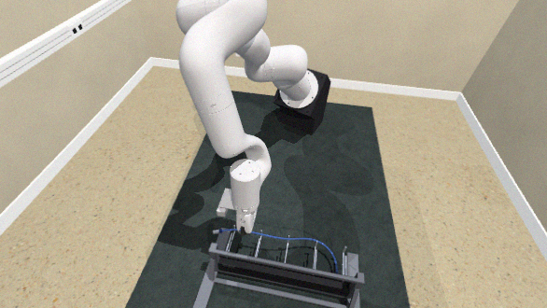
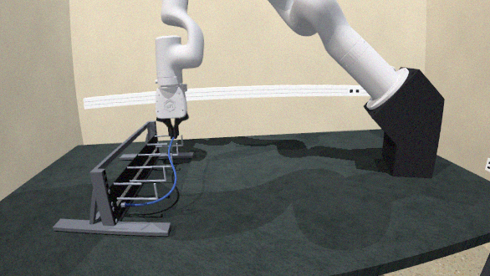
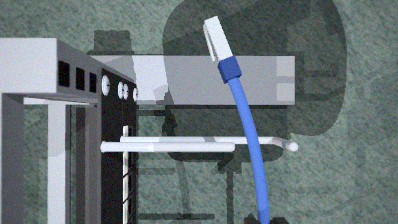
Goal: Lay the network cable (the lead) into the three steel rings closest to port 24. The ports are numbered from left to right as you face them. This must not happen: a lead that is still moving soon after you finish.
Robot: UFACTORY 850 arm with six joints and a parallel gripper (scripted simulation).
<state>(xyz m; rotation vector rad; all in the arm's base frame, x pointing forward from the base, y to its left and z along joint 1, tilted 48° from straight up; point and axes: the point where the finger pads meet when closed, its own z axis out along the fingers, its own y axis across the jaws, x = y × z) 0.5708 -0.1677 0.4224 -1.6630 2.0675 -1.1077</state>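
The blue network cable [image 1: 289, 240] runs along the back of the grey patch-panel rack [image 1: 285, 275], across the outer ends of several steel rings [image 1: 259, 243]. One end meets the panel at the right end in the top view [image 1: 336, 268]. My gripper [image 1: 245, 229] is shut on the cable near its free end, over the rack's left end. In the exterior view the gripper [image 2: 172, 135] hangs above the far rings [image 2: 142, 181] and the cable [image 2: 172, 167] curves down to the near end. In the wrist view the cable [image 3: 247, 130] crosses one ring [image 3: 200, 145]; its white plug [image 3: 217, 37] sticks out free.
The rack's frame and feet [image 2: 113, 226] stand on the dark mat. The arm's black base [image 1: 303, 100] stands at the mat's far side. A white trunking strip [image 2: 251, 92] runs along the wall.
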